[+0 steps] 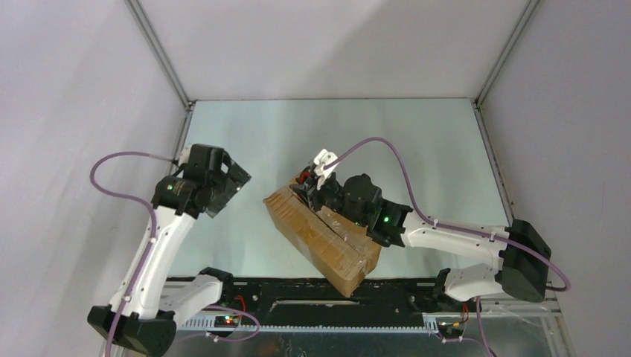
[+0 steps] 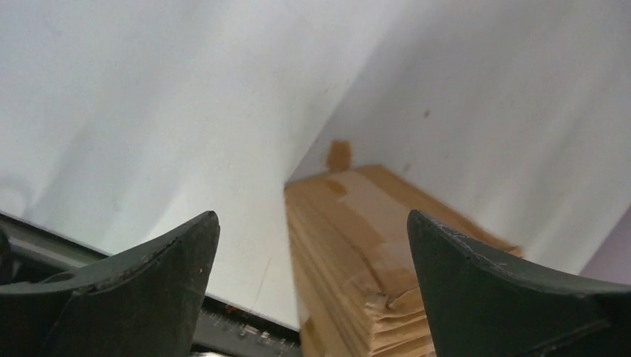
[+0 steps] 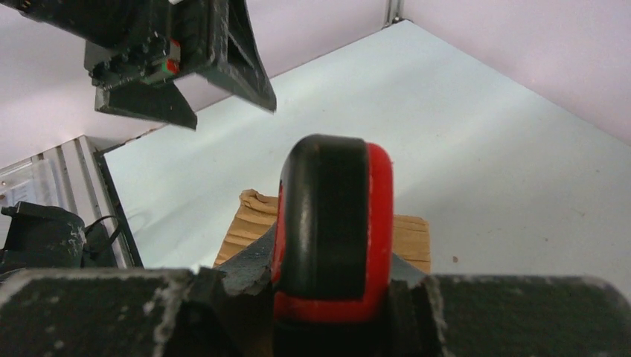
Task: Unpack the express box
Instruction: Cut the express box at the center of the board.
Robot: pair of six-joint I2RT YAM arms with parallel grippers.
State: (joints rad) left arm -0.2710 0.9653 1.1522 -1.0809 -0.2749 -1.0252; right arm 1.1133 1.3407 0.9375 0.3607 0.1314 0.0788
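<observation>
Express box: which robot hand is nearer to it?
Right. The right hand, gripping a red-and-black tool, is over the express box; the left hand hangs open to its left, apart.

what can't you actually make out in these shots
- Blade of the knife: in the right wrist view it is hidden behind the handle; in the top view the right gripper covers it.
- Far part of the box top: in the top view it lies under the right arm.
- Near end of the box: in the left wrist view it is blurred and cut off by the bottom edge.
</observation>
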